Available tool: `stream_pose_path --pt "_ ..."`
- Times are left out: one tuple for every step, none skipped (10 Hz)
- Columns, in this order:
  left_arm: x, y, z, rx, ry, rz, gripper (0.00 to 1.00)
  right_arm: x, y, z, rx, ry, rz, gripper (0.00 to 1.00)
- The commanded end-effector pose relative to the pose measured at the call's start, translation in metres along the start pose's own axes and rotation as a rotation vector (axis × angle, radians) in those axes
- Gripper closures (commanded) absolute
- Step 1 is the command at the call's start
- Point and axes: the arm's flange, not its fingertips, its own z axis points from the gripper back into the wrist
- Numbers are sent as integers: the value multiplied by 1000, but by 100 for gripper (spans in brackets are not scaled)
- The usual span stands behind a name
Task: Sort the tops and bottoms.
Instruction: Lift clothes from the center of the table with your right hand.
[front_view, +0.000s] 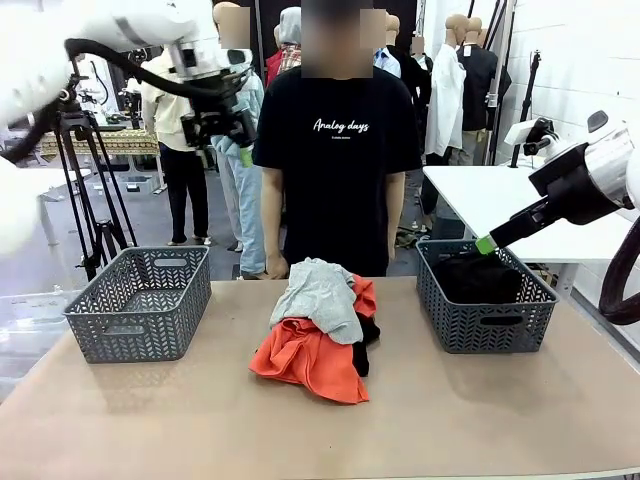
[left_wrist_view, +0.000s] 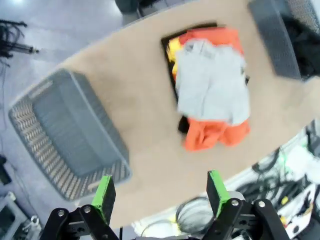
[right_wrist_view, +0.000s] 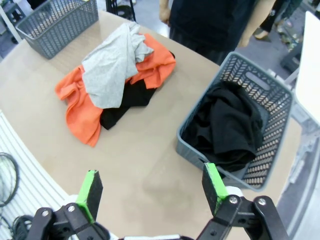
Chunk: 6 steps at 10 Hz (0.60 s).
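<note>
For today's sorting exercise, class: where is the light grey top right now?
In the front view the grey top lies mid-table, draped over the orange top, between the left basket and the right basket holding black clothes.

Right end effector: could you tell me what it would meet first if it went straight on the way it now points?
Probably the bare tan tabletop beside the grey plastic basket of black cloth; depth is unclear, so perhaps its rim.
</note>
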Motion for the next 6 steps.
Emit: stream_pose_path --pt "-194 -7 -122 46 129 -44 5 -1 0 -2 20 0 -5 0" --pt "-214 -5 -140 34 182 -17 5 -1 0 -2 20 0 -5 0" --pt "-229 -3 -148 28 199 15 5 -1 0 -2 20 0 -5 0" --pt "-238 -3 -143 11 123 49 5 -1 0 -2 20 0 -5 0" --pt "-238 -6 -126 24 17 89 5 -1 0 -2 20 0 -5 0" --pt "-117 2 -76 15 230 23 5 -1 0 -2 20 0 -5 0"
